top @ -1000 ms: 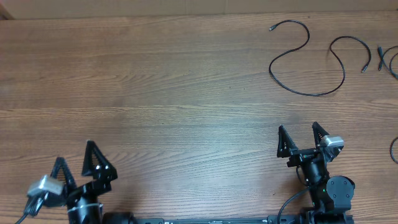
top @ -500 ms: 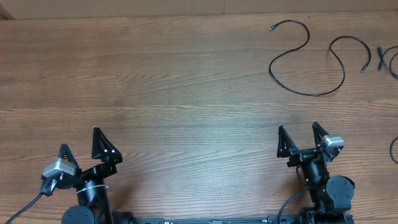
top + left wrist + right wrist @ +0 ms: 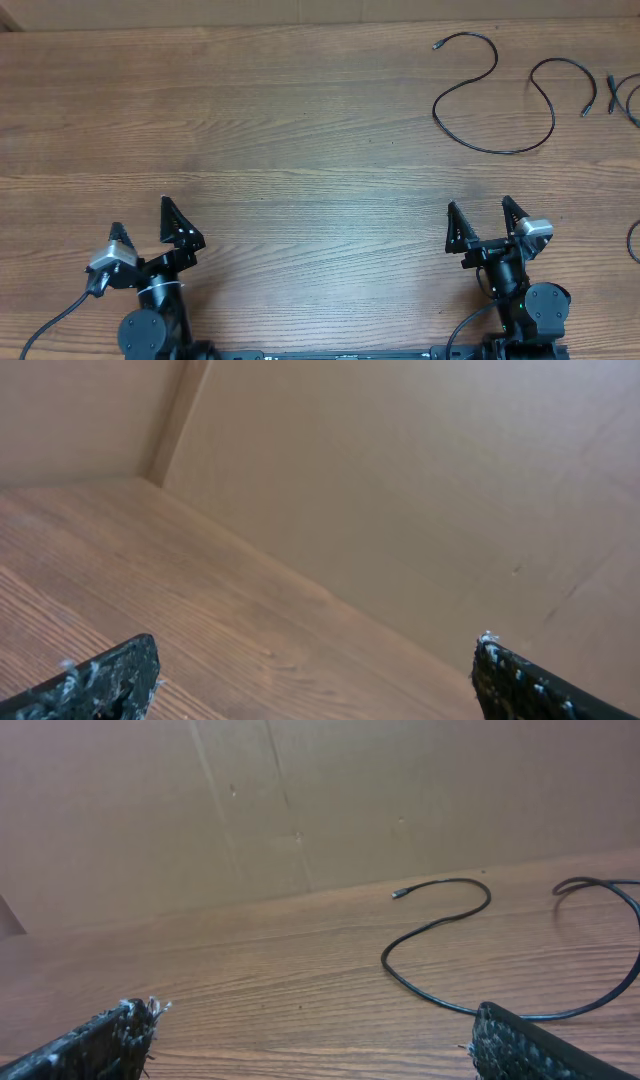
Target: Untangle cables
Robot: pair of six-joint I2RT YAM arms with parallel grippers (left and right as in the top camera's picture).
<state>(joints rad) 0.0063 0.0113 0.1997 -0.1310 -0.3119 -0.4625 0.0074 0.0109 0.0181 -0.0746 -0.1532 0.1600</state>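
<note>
The left gripper (image 3: pixel 141 215) sits by the tabletop's (image 3: pixel 300 130) near edge, toward the left corner, jaws spread wide and holding nothing. The right gripper (image 3: pixel 478 203) sits by the same edge farther right, also released and empty, over bare wood. One long cable (image 3: pixel 515 152) lies in loose S-curves near the far right corner, well apart from both grippers, with small plugs at both ends. More cable pieces (image 3: pixel 631 108) show at the right edge, cut off by the frame, so it is probably a second cord, though I cannot tell. A cardboard wall (image 3: pixel 400 790) stands along the far edge.
</note>
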